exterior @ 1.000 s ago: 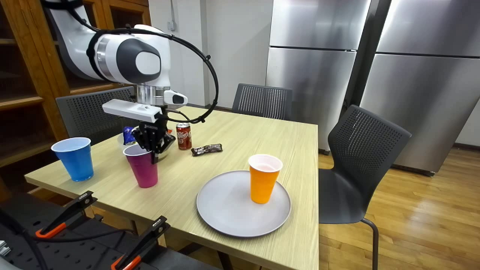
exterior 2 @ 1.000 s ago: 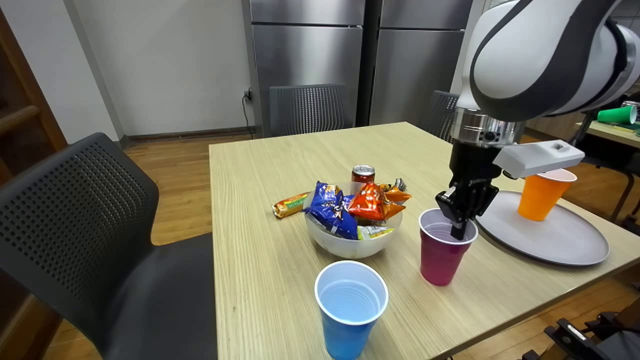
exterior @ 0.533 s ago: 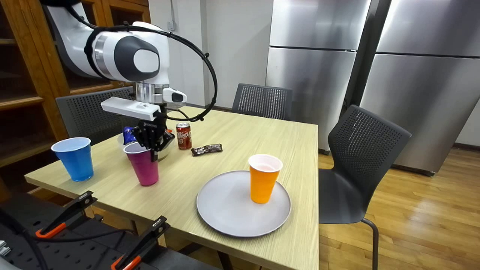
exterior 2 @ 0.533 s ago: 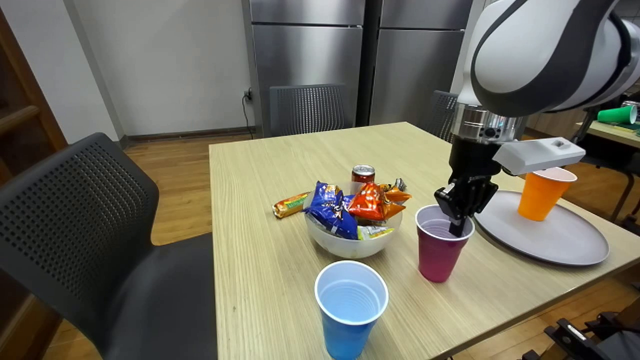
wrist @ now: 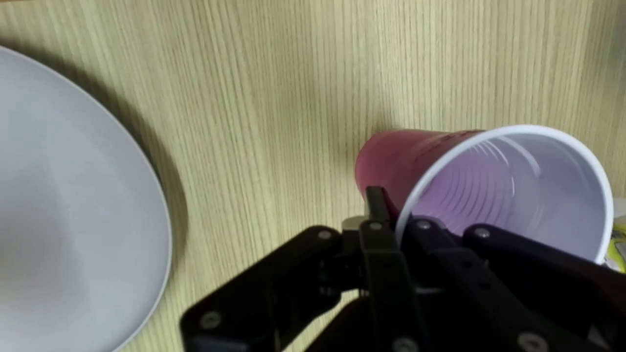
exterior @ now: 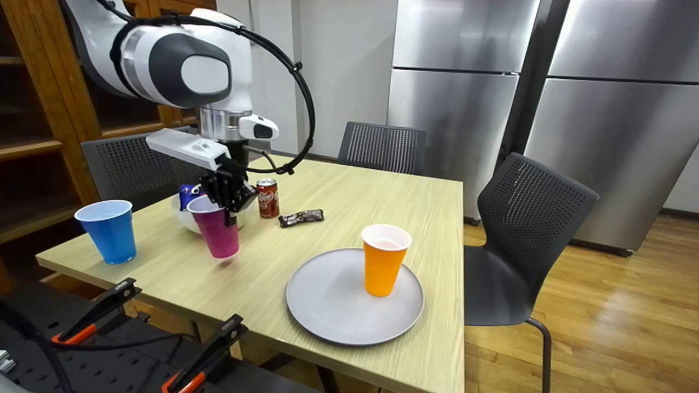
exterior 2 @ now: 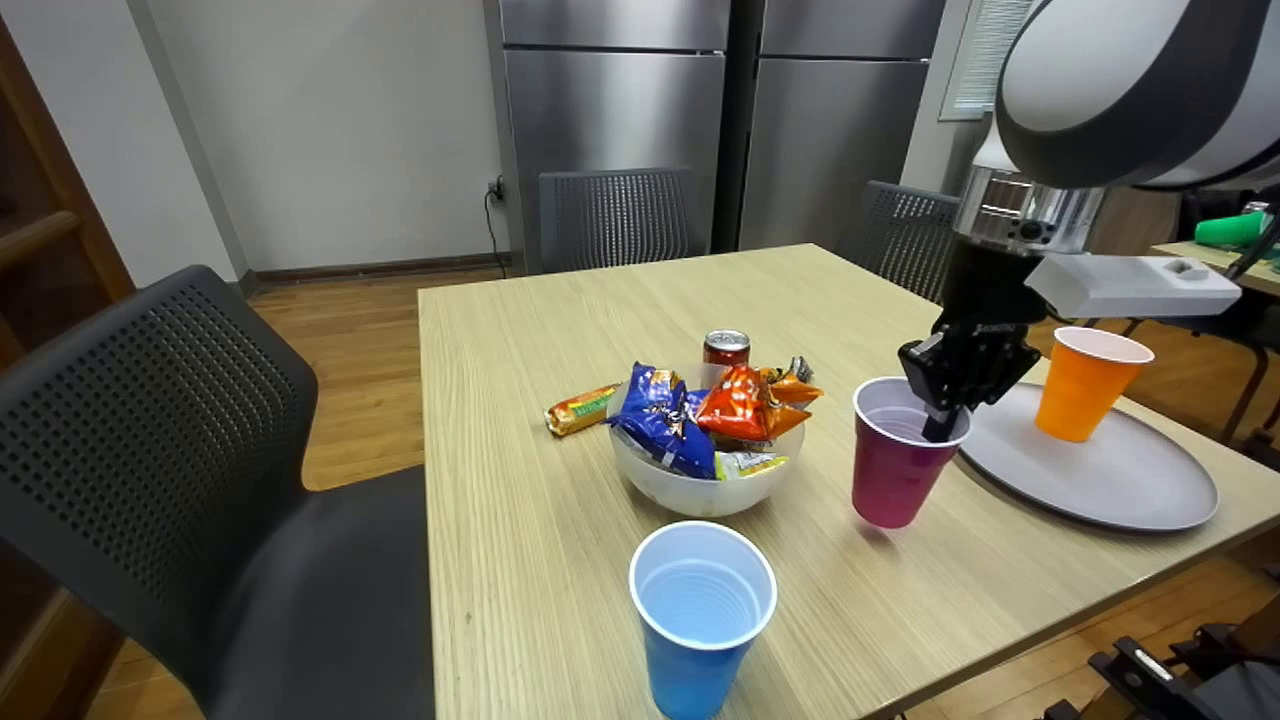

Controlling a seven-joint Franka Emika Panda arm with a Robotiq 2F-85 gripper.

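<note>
Fingers [wrist: 376,205] clench the rim of the magenta cup [exterior 2: 895,478] on its side facing the gray plate [wrist: 73,220], so the cup's body lies toward the white bowl [exterior 2: 690,495], mouth upward, long axis roughly upright, apparently just above the tabletop [exterior: 382,191].

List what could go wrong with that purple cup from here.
Slipping: the gripper pinches the purple cup by only one side of its rim, so it might twist or drop. Bumping: the white bowl of snack packets sits close by, so a sideways swing could hit it. Toppling: the orange cup stands on the grey plate nearby, and might be knocked over in passing.
</note>
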